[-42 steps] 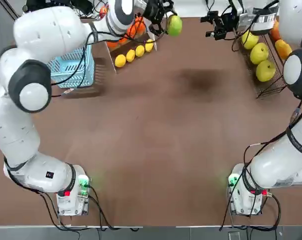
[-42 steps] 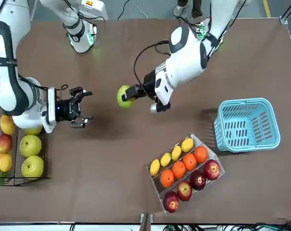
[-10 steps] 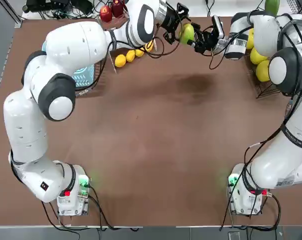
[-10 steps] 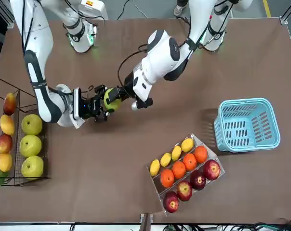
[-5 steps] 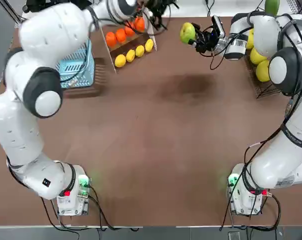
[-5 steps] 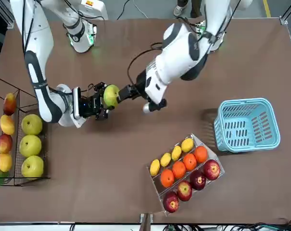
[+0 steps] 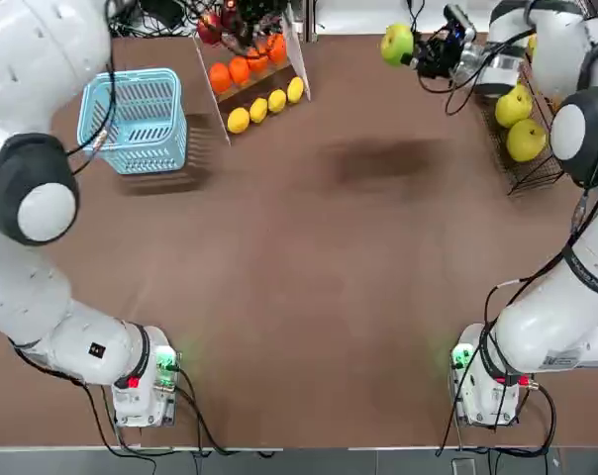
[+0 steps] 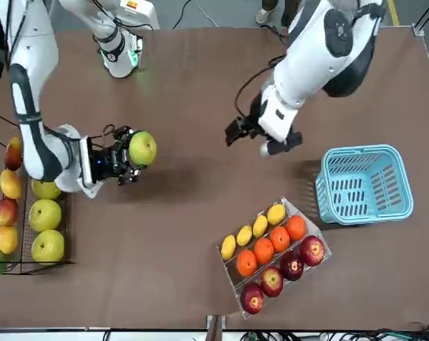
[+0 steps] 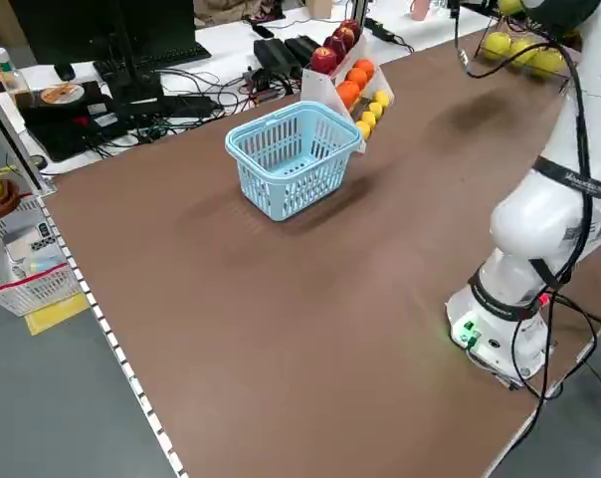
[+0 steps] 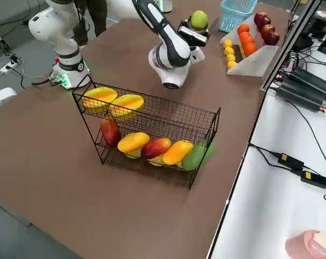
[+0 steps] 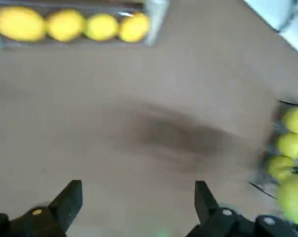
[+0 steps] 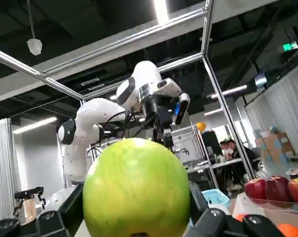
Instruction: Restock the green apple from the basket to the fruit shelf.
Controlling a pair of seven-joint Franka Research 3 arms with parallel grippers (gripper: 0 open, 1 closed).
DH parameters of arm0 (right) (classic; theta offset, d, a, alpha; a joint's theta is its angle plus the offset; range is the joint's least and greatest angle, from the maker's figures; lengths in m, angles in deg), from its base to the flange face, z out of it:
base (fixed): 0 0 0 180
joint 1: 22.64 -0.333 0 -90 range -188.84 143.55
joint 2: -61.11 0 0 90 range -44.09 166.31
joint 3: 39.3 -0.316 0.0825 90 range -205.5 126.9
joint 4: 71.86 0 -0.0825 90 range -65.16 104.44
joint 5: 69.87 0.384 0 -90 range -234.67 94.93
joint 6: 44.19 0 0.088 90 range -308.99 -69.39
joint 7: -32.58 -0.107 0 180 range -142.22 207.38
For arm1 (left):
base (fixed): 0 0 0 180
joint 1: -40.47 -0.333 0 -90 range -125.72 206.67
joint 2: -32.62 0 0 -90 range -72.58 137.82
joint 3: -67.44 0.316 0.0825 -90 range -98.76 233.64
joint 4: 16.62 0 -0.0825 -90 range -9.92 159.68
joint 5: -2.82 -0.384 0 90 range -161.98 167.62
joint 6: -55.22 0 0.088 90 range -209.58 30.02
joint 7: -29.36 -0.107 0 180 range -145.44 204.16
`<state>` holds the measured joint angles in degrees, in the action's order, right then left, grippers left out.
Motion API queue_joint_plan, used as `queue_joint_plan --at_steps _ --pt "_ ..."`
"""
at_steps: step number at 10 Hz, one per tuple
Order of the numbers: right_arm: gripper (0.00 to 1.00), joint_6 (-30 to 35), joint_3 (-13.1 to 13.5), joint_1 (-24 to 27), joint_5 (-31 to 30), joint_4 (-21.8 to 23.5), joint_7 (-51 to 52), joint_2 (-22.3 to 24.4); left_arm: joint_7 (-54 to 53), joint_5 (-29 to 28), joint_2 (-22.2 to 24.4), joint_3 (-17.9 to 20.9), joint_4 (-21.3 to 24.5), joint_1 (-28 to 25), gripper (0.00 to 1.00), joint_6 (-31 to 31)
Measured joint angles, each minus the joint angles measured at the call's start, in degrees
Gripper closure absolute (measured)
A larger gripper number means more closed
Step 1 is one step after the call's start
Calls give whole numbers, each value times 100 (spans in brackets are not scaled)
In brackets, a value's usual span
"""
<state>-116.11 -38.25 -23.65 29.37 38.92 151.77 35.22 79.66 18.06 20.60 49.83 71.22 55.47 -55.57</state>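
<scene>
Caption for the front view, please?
A black robot right hand grips a round yellow-green apple above a brown table.

Clear stand [image 8: 273, 257] (tiered, fruit-filled)

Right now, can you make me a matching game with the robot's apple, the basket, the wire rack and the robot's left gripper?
1. round yellow-green apple
2. light blue plastic lattice basket
3. black thin-wire tiered rack
4. robot's black left two-finger gripper

A. on the table, with no fruit inside
B. open, holding nothing
C. in the right gripper's fingers, above the table
D. holding rows of fruit

Pairs: 1-C, 2-A, 3-D, 4-B
</scene>
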Motion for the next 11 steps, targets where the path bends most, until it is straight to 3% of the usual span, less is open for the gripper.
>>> queue_joint_plan --at_steps 3,5,7,11 --pt "13 -540 124 16 -365 -199 -365 283 -1058 -887 430 15 350 -853 0 1077" --pt "13 -1015 171 43 -766 -472 -653 458 -1806 -1240 482 30 358 -1526 0 1401" --pt "13 -1464 275 65 -1348 -853 -1010 598 -2413 -1434 501 77 359 -1821 0 1575" --pt "13 -2247 378 78 -2705 -1388 -1555 702 -3968 -1433 688 1241 52 -1531 0 2136"
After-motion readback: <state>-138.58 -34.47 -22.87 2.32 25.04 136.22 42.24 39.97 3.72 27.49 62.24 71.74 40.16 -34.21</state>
